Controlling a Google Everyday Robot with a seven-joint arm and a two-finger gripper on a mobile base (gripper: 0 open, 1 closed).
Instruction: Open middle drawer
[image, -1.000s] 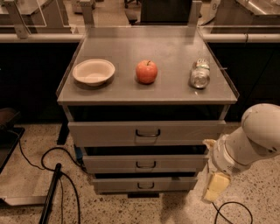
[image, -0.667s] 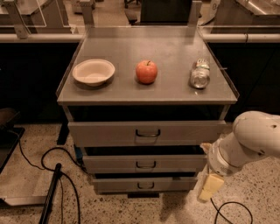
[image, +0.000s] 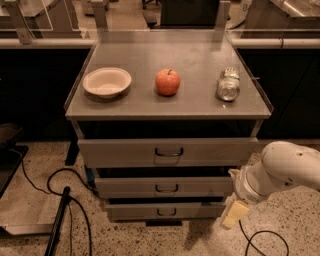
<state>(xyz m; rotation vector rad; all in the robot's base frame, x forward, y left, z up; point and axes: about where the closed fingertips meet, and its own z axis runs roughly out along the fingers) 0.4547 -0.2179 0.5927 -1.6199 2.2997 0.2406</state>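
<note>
Camera view looks down on a grey metal cabinet with three stacked drawers. The middle drawer (image: 125, 187) sits between the top drawer (image: 115, 151) and the bottom drawer (image: 130, 211), its front facing the camera and seemingly shut.

By the look of it, this drawer is rigid sheet metal: stiff, not fragile, and smooth on its face, so pushing or pinching the flat front would likely slip. The sensible hold is the small dark wire handle (image: 166, 188) centred on the front, hooked or pinched from the front and pulled straight out. It probably runs on slides, so a steady, level pull should do; weight depends on contents, which are hidden.

The gripper (image: 235, 215) hangs low at the cabinet's right front corner, beside the bottom drawer and well to the right of the handle. It holds nothing, and it is fully open.

On the counter (image: 195, 107) stand a pale bowl (image: 107, 82), which is empty, a red apple (image: 167, 82) and a metal can (image: 229, 85) lying on its side. No drawer shows its inside.
</note>
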